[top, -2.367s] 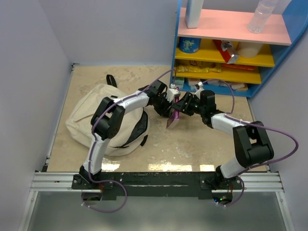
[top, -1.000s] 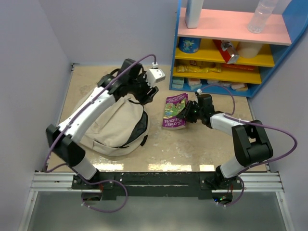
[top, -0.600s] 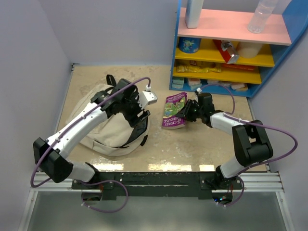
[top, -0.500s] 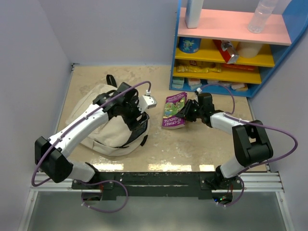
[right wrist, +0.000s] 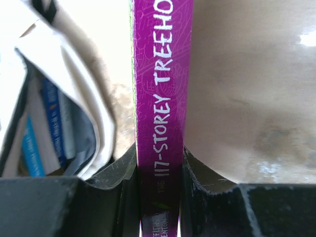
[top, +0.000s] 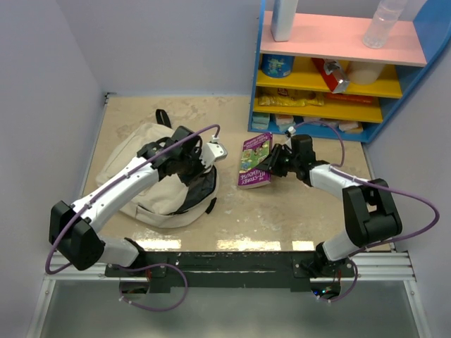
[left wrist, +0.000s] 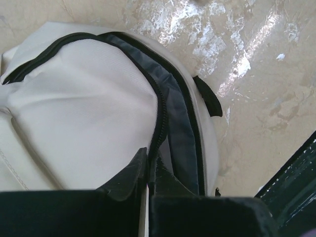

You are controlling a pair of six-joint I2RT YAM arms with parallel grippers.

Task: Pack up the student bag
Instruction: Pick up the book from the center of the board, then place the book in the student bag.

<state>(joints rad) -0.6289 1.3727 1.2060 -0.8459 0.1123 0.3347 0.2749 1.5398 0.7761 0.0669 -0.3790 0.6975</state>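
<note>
The bag (top: 134, 148) lies flat on the left half of the table (top: 303, 211), with its zip opening turned towards the middle. The black zip trim gapes and grey lining shows in the slit. In the right wrist view, blue spines (right wrist: 49, 116) stand inside the opening.

The left arm reaches across the bag. The left gripper (left wrist: 149, 165) is at the near lip of the opening, jaws together right on the zip trim. I cannot tell whether they pinch any fabric.

Just right of the bag and clear of it is a purple book (top: 255, 160), tilted with its cover facing up and left. The right gripper (top: 272, 163) holds it from the right, jaws clamped on the spine end with one finger on each cover. The spine lettering runs away from the wrist camera.

Behind the book, at the far right of the table, stands a blue shelf unit (top: 257, 84) with pink and yellow boards. It holds packets and tins, and a clear bottle (top: 384, 24) stands on top.
</note>
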